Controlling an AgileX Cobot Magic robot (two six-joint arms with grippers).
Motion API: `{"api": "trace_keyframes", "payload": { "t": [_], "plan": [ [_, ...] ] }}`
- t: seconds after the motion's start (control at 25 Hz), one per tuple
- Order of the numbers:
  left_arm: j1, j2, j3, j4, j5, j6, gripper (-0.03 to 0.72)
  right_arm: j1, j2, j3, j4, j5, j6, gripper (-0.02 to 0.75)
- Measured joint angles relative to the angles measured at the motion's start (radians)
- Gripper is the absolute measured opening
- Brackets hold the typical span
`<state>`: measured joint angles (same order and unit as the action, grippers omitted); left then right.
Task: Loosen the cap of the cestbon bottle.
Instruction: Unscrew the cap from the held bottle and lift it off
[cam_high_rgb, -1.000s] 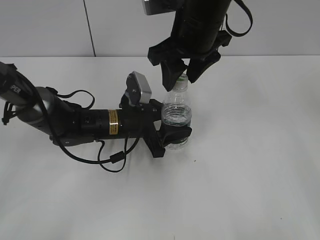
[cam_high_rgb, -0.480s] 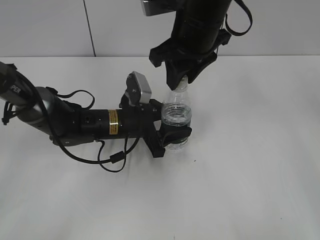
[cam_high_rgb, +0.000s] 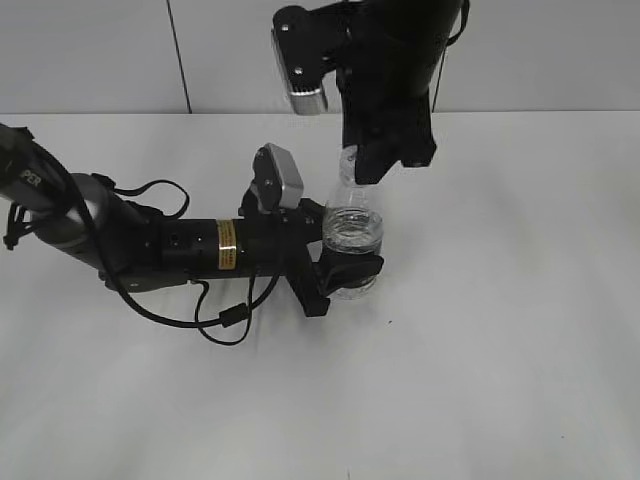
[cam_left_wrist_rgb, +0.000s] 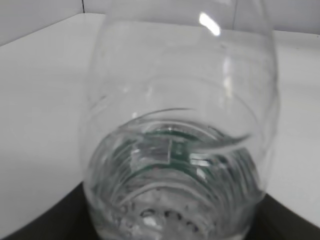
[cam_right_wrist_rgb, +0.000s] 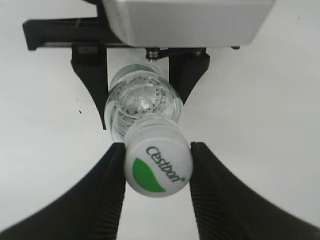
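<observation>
From outside, the bottle (cam_high_rgb: 353, 235) stands upright near the middle of the white table (cam_high_rgb: 500, 330). My left claw (cam_high_rgb: 345, 268) comes in low from the left and is clamped around the bottle's lower body, one black finger on each side. My right claw (cam_high_rgb: 385, 150) hangs straight down over the bottle's top and covers the cap from this angle.

Through my left wrist camera the bottle (cam_left_wrist_rgb: 177, 145) fills the frame, clear, with water in it and a green label showing through the far wall. My fingers are barely visible at the bottom edge.

Through my right wrist camera I look down on the cap (cam_right_wrist_rgb: 158, 165), white with a green leaf. My right claw (cam_right_wrist_rgb: 157, 167) is closed on it, both ribbed pads (cam_right_wrist_rgb: 112, 172) pressing its sides. Below it sits the bottle (cam_right_wrist_rgb: 142, 107), between my left claw's fingers (cam_right_wrist_rgb: 90, 70).
</observation>
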<state>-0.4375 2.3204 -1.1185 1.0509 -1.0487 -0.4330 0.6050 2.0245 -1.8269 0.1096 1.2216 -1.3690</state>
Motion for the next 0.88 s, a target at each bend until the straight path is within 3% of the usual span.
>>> {"api": "trace_keyframes", "payload": {
  "t": [0.28, 0.88],
  "plan": [
    [0.0, 0.0, -0.001, -0.001, 0.002, -0.001, 0.412, 0.0, 0.0, -0.003, -0.004, -0.003, -0.295, 0.301],
    [0.0, 0.0, -0.001, -0.001, 0.002, -0.003, 0.412, 0.0, 0.0, -0.012, 0.004, -0.004, -0.467, 0.3]
  ]
}}
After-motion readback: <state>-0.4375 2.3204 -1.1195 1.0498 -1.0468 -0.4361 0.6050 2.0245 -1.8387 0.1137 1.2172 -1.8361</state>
